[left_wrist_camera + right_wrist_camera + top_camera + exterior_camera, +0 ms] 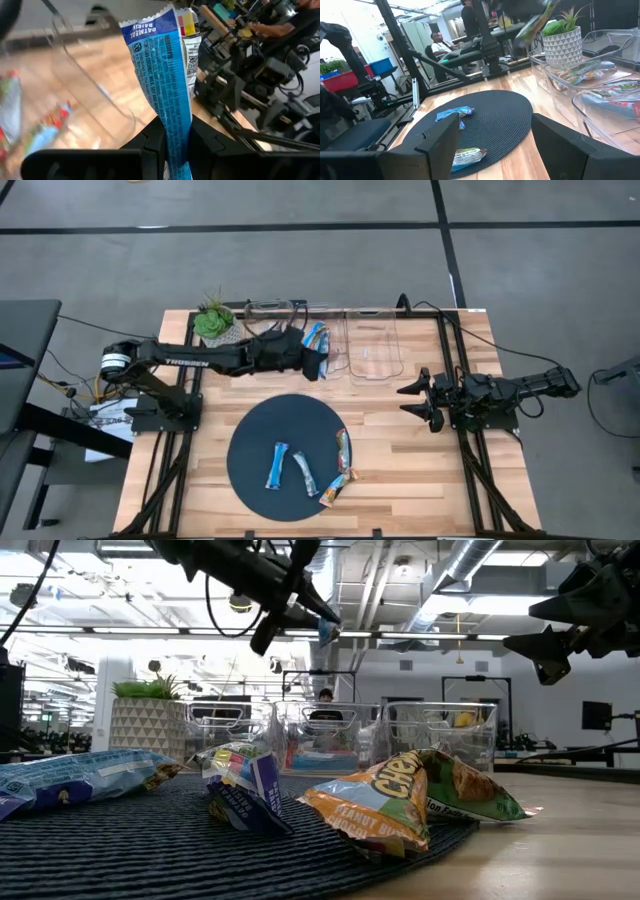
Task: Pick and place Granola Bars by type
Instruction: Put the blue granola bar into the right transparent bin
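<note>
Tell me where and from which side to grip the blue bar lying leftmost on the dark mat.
Grip the blue bar across its narrow middle, coming straight down from above. It lies flat on the round mat, long axis roughly toward the table's front edge, so the fingers should close on its two long sides. The neighbouring bar sits apart, probably leaving finger room.

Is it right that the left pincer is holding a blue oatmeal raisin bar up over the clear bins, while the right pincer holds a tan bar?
Not quite. The left pincer does grip the blue bar over the clear bins, but the right pincer is open and holds nothing, as the high view and the right wrist view show.
</note>
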Robot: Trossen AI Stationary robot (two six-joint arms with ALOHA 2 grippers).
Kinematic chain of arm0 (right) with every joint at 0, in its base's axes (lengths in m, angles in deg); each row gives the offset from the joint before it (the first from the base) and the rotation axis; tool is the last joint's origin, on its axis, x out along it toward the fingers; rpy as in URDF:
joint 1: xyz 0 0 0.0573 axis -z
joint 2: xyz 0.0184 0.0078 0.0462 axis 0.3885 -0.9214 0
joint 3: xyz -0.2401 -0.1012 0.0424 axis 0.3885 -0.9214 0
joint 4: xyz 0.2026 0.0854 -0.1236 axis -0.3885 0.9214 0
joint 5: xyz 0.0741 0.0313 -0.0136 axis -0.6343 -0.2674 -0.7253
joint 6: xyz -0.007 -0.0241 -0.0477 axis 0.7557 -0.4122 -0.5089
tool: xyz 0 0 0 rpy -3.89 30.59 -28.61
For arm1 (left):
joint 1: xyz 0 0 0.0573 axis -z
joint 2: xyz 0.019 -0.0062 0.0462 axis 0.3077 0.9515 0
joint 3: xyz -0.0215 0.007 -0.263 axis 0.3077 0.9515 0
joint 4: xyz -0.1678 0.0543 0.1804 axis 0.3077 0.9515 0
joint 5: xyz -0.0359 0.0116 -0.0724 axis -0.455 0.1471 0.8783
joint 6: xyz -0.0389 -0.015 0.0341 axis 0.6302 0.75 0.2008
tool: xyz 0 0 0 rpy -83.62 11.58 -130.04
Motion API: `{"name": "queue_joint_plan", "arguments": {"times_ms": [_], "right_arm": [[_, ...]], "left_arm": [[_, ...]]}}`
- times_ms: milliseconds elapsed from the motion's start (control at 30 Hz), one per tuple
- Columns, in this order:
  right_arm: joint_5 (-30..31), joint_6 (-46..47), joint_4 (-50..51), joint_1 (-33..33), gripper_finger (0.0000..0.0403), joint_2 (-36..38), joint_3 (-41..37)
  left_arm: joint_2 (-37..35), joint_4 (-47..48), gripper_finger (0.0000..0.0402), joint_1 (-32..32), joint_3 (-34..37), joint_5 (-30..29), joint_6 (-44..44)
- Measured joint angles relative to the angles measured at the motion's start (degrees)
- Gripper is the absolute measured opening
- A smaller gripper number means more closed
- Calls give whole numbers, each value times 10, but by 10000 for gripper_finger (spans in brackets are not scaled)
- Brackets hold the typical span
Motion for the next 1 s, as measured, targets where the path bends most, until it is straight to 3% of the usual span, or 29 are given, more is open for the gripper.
{"name": "queue_joint_plan", "arguments": {"times_ms": [133,333,700,1000], "right_arm": [[0,0,0,0,244,0,0],[1,0,0,0,244,0,0],[1,0,0,0,244,0,0],[1,0,0,0,244,0,0]], "left_arm": [[22,37,50,-16,-53,-11,-56],[109,78,50,-43,-172,54,-107],[256,198,50,-77,-375,100,-194],[350,260,50,-81,-481,104,-243]]}}
